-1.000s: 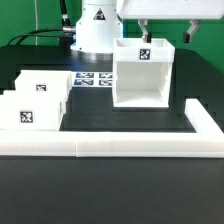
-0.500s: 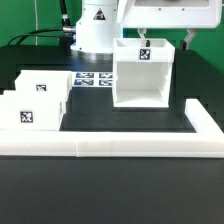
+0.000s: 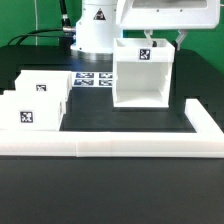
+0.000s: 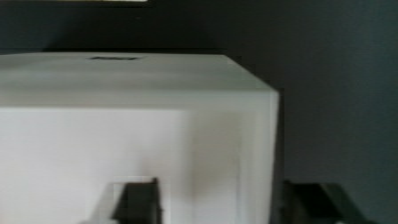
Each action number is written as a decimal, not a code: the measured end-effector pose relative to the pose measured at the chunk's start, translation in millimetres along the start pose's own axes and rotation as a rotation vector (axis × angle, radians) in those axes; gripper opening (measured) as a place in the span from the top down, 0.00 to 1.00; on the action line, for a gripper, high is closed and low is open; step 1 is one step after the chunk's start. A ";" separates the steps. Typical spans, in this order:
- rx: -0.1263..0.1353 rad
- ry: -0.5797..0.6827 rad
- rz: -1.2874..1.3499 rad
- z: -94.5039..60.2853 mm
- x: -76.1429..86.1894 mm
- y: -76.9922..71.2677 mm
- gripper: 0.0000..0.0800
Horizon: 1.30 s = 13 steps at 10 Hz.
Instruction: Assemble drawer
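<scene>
Moved since earlier: arm's dropped lower over the drawer box point(image 3: 140, 76) compared to a second ago, and the fingers point(image 3: 163, 42) that were hanging clear above it are now down around its right side wall. Nothing else budged as far as I can see.

Drawer box: big open-fronted white box, sits toward the far right part of the worktop point(image 3: 120, 118), upright, tag on its front top strip facing the camera.

Fingers: about half closed, one tip each side of the box wall in the wrist view point(image 4: 217, 205). Not gripping anything yet. It's pretty blurry in there, so I can't swear whether the pads are touching the wall or just beside it.

Other parts: two white tagged pieces point(image 3: 35, 97) one behind the other at the left edge, well apart from the box.

Marker board: flat on the far side point(image 3: 90, 79), just beside the box and the robot base point(image 3: 92, 30).

Fence: long white L-shaped rail point(image 3: 130, 147) along the near edge and up the right edge.

Step in hand: looks to me like lining up a grab on the box wall.

Next move: probably just close on the wall and check it's square before lifting or sliding. If it's off-centre the box could twist.
</scene>
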<state>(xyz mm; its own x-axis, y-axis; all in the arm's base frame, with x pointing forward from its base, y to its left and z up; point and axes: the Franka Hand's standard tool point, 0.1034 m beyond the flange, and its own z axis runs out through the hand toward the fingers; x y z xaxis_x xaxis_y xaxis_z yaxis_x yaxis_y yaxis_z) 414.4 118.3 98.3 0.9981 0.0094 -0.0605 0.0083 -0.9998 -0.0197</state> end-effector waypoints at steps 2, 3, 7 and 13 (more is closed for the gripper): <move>0.000 0.000 0.000 0.1 0.0 0.0 0.91; 0.000 0.000 0.000 0.1 0.0 0.0 0.95; 0.000 0.000 0.000 0.1 0.0 0.0 0.95; 0.013 0.032 -0.078 -4.3 58.9 16.2 0.95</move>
<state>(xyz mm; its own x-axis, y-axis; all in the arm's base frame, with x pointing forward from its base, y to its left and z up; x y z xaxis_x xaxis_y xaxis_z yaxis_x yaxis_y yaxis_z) 473.6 102.5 98.7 0.9959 0.0864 -0.0263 0.0854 -0.9957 -0.0360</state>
